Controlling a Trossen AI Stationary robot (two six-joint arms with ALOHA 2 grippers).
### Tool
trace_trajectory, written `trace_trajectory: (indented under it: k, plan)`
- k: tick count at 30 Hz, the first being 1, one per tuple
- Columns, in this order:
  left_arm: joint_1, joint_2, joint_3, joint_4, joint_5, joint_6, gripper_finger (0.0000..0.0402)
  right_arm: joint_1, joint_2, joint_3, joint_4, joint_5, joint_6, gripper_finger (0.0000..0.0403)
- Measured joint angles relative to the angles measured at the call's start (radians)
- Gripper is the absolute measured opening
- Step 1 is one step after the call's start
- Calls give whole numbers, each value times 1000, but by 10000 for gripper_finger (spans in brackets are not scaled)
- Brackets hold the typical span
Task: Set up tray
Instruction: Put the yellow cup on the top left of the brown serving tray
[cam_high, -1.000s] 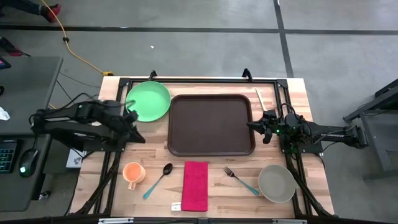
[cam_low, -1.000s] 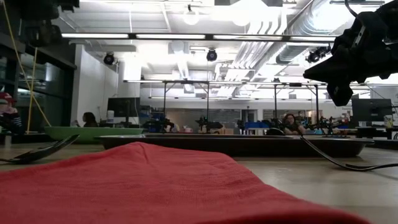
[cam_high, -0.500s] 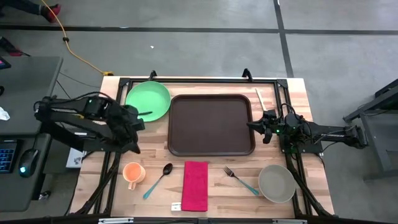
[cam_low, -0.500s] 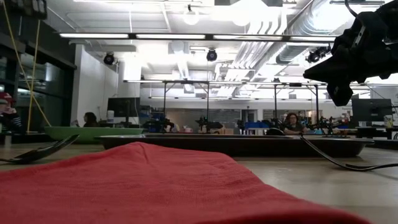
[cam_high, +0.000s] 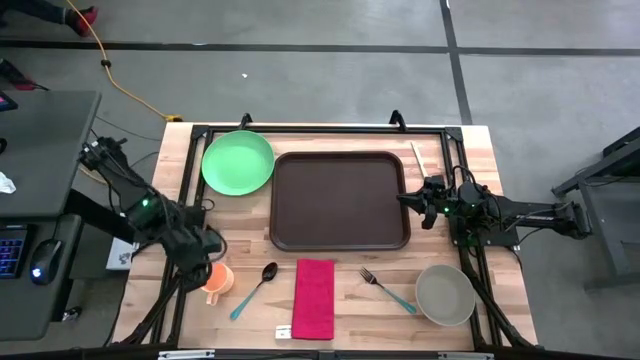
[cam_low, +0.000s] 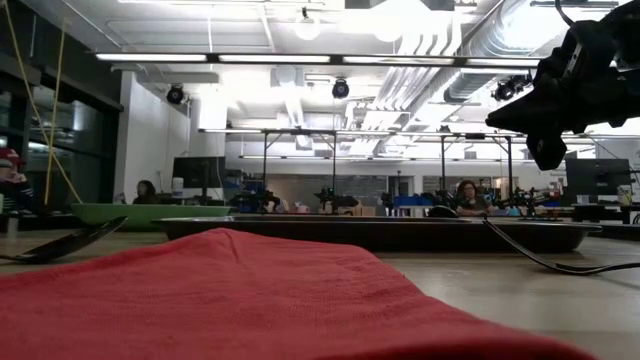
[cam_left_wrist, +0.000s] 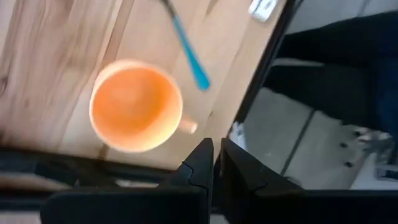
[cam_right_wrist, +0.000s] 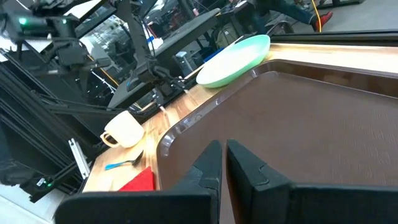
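Left gripper (cam_high: 205, 255) above one orange ceramic mug (cam_high: 213, 280), fingers (cam_left_wrist: 200, 163) slightly open, nothing held. One round green plastic plate (cam_high: 238, 163) at table's far left. One black-bowled, blue-handled spoon (cam_high: 254, 290) beside mug. One large dark brown rectangular plastic tray (cam_high: 340, 200), rounded corners, raised rim, bare inside, centred on table between plate and right gripper (cam_high: 404, 200). One red rectangular cloth napkin (cam_high: 314, 298) just before tray. One blue-handled fork (cam_high: 388, 290). Right gripper at tray's right rim, fingers (cam_right_wrist: 211, 163) pressed together, empty. One round grey bowl (cam_high: 445, 294) near right.
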Motion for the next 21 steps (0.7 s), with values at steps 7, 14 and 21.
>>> trace_trajectory:
  k: [7, 14, 21]
  plan:
    - [-61, 63, 0, -105, -81, -6, 62, 0, 0, 0, 0, 0, 0, 0]
    - [-60, 97, 0, -105, -163, 104, 62, 0, 0, 0, 0, 0, 0, 0]
    - [-60, 104, 0, -116, -207, 199, 62, 0, 0, 0, -1, -1, 0, 0]
